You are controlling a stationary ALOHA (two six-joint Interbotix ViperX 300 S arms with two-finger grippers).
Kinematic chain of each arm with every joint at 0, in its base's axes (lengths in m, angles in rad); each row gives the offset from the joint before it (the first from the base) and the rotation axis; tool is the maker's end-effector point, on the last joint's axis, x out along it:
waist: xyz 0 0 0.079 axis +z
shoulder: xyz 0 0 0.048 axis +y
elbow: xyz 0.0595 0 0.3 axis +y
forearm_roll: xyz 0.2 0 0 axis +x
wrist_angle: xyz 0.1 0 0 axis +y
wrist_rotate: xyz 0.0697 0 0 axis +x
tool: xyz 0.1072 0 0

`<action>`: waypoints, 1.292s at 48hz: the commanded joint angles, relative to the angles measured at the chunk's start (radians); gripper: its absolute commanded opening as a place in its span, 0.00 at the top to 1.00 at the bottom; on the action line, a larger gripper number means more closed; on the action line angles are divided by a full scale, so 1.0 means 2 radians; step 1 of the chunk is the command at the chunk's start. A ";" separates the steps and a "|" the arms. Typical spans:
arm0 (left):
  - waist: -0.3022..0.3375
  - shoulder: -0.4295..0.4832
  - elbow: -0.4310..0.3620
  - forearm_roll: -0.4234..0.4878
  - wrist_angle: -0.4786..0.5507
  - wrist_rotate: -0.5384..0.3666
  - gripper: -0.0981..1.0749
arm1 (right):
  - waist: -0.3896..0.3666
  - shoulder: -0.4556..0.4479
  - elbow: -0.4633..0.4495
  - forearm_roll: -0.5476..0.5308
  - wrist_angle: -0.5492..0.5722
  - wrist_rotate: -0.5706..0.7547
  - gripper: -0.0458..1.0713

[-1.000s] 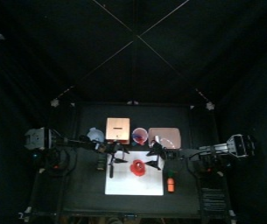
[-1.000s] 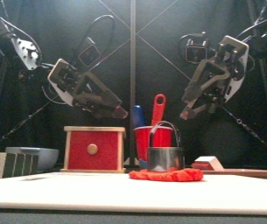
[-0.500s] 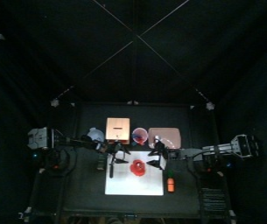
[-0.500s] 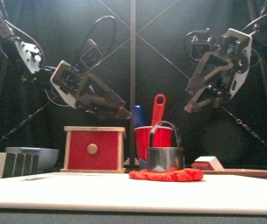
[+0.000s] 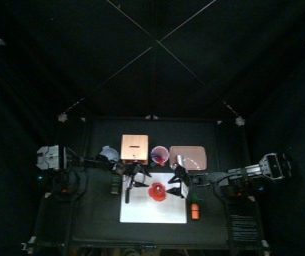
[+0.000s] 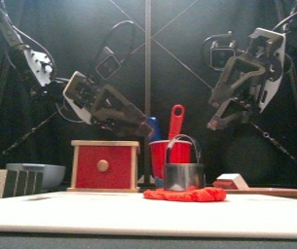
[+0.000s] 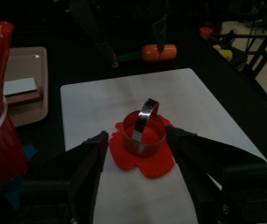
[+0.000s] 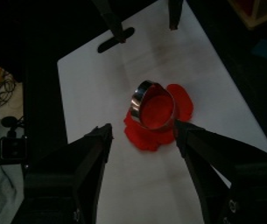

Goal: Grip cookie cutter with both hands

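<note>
Cutter (image 7: 146,120) stands on red dough (image 8: 157,116) on the board (image 7: 206,114), both grippers (image 6: 135,124) (image 6: 213,121) hovering above, jaws apart to straddle it.

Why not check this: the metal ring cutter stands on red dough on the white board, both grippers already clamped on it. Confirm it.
Not clamped. In the front view both grippers hang above the cookie cutter, apart from it. It does stand on the red dough on the white board.
</note>
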 commanded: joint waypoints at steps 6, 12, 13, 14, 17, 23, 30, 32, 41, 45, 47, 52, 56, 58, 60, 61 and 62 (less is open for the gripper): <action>-0.002 -0.004 -0.010 0.003 -0.005 0.001 0.15 | 0.013 0.016 -0.018 0.021 -0.005 0.001 0.15; -0.001 -0.004 -0.012 0.004 -0.005 0.001 0.15 | 0.012 0.017 -0.028 0.027 0.026 0.001 0.15; -0.001 -0.004 -0.012 0.004 -0.005 0.001 0.15 | 0.011 0.015 -0.031 0.028 0.033 0.001 0.15; -0.001 -0.004 -0.012 0.004 -0.005 0.001 0.15 | 0.011 0.015 -0.035 0.029 0.041 0.001 0.15; -0.001 -0.004 -0.012 0.004 -0.005 0.001 0.15 | 0.010 0.013 -0.047 0.032 0.064 0.003 0.15; -0.001 -0.004 -0.012 0.003 -0.005 0.001 0.15 | -0.004 0.008 -0.081 0.027 0.127 0.004 0.15; -0.001 -0.004 -0.013 0.003 -0.005 0.001 0.15 | -0.008 0.002 -0.125 -0.001 0.180 0.007 0.15; -0.002 -0.004 -0.013 0.003 -0.005 0.001 0.15 | -0.007 0.003 -0.131 -0.007 0.180 0.007 0.15; -0.002 -0.002 -0.014 0.004 -0.005 0.001 0.15 | -0.016 0.006 -0.140 -0.038 0.187 0.013 0.15; -0.002 -0.002 -0.012 0.004 -0.005 0.001 0.15 | -0.026 0.006 -0.143 -0.057 0.204 0.021 0.15; -0.001 -0.002 -0.012 0.004 -0.005 0.001 0.15 | -0.030 0.006 -0.146 -0.069 0.216 0.028 0.15; 0.000 -0.002 -0.013 0.004 -0.005 0.001 0.15 | -0.038 0.006 -0.158 -0.114 0.257 0.060 0.15; 0.001 -0.001 -0.014 0.004 -0.005 0.001 0.15 | -0.038 0.006 -0.172 -0.166 0.307 0.105 0.15; 0.001 -0.001 -0.014 0.003 -0.005 0.001 0.15 | -0.035 0.004 -0.177 -0.192 0.331 0.128 0.15; 0.002 -0.001 -0.014 0.003 -0.005 0.001 0.15 | -0.034 0.002 -0.181 -0.217 0.348 0.150 0.15; 0.001 -0.001 -0.014 0.003 -0.005 0.001 0.15 | -0.030 0.001 -0.182 -0.229 0.354 0.161 0.15; 0.002 -0.001 -0.014 0.003 -0.005 0.001 0.15 | -0.025 0.000 -0.182 -0.239 0.355 0.173 0.15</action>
